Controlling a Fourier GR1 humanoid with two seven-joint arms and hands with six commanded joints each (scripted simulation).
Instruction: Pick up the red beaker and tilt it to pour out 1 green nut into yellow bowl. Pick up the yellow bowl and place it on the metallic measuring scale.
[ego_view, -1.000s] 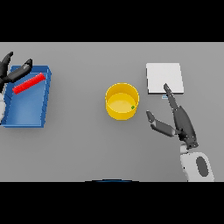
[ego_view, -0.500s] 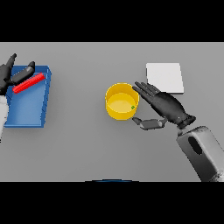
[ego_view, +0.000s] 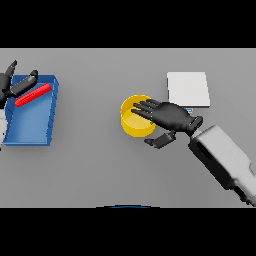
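My right hand (ego_view: 170, 116) has moved over the yellow bowl (ego_view: 131, 124), fingers spread across its rim, thumb outside, clamping nothing I can see.

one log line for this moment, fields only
right robot hand: open over yellow bowl | red beaker: in blue tray | left robot hand: by tray | scale: bare

Views: one only, so you have no second angle and no shared ground to compare. Head view: you look steeply down from above the near edge of the grey table (ego_view: 100, 170), facing away from the robot. Range: moderate; blue tray (ego_view: 30, 125) at your left edge, white scale (ego_view: 187, 89) right of centre.
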